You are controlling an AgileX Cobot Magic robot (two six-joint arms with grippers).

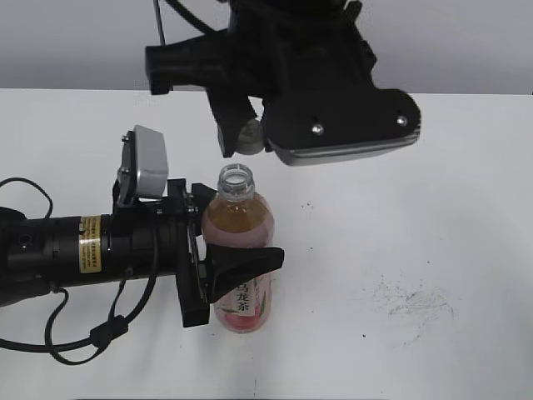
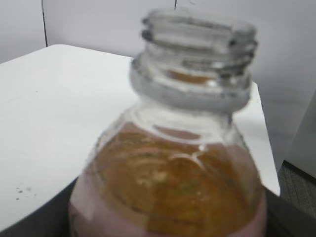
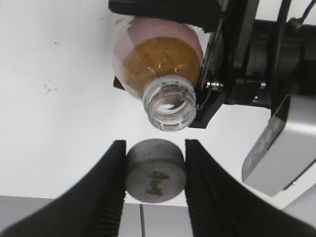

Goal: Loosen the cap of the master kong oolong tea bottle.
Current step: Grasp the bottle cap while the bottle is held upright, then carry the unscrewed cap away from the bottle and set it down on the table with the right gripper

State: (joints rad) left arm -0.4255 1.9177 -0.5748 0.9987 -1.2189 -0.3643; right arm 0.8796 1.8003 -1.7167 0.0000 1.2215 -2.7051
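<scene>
The master kong oolong tea bottle (image 1: pixel 239 250) stands upright on the white table with its threaded neck open and no cap on it. It also shows in the left wrist view (image 2: pixel 177 163) and the right wrist view (image 3: pixel 158 64). My left gripper (image 1: pixel 218 268) is shut on the bottle's body from the left. My right gripper (image 1: pixel 241 133) is shut on the grey cap (image 1: pixel 247 133) and holds it above and apart from the neck. In the right wrist view the cap (image 3: pixel 155 170) sits between the two black fingers (image 3: pixel 154 173).
The white table (image 1: pixel 416 250) has dark scuff marks (image 1: pixel 412 302) at the right. A grey camera housing (image 1: pixel 143 162) sits on the left wrist. Black cables (image 1: pixel 75 333) loop near the left arm. The table's far edge meets a grey wall.
</scene>
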